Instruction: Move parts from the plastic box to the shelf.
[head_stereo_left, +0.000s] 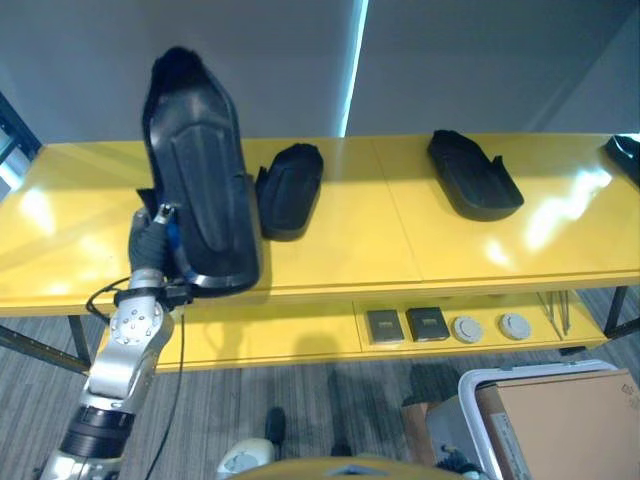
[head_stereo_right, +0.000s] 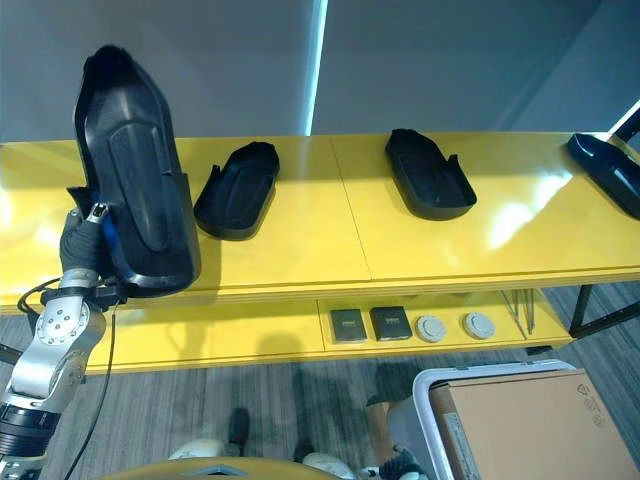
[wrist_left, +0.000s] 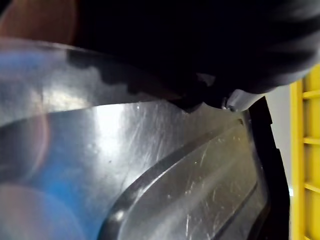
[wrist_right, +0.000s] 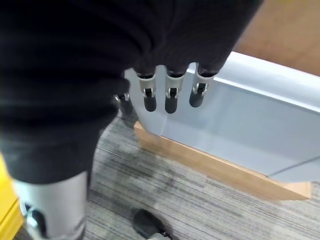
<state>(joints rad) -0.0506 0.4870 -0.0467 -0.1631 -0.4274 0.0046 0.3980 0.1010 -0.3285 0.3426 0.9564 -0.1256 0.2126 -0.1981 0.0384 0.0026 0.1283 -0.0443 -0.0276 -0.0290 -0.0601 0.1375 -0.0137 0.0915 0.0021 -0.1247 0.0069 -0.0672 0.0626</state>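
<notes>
Box: a pale plastic box (head_stereo_right: 440, 400) sits on the carpet at the near right, with a brown cardboard sheet (head_stereo_right: 520, 425) lying in it; the right wrist view shows its grey wall beside a strip of cardboard.
Right hand: the right hand (wrist_right: 170, 95) hangs low by the box wall, its fingers (wrist_right: 171, 99) hanging loose and slightly bent, holding nothing.
Left hand: the left hand (head_stereo_left: 152, 243) is raised at the near left edge of the shelf, at the left side of a large black part (head_stereo_left: 200, 180). The dark cover hides most of the fingers; they seem to grip the part's left rim, but how tightly they close I cannot tell.
Held part: long, shell-shaped, standing nearly upright with its hollow face towards the camera, its lower end at the front edge of the shelf top. The left wrist view shows its scuffed, glossy inner surface very close.
Shelf: a yellow shelf (head_stereo_left: 400, 240) with a lower tier.
Lower tier: two dark square items (head_stereo_left: 405, 325) and two round white items (head_stereo_left: 490, 327) in a row.
Top, middle: a smaller black part (head_stereo_left: 290, 188) lies just beside the held one, hollow side up.
Top, right: a third black part (head_stereo_left: 473, 175) lies well apart from the others.
Far right: the end of another black part (head_stereo_right: 610, 170) lies at the shelf's end.
</notes>
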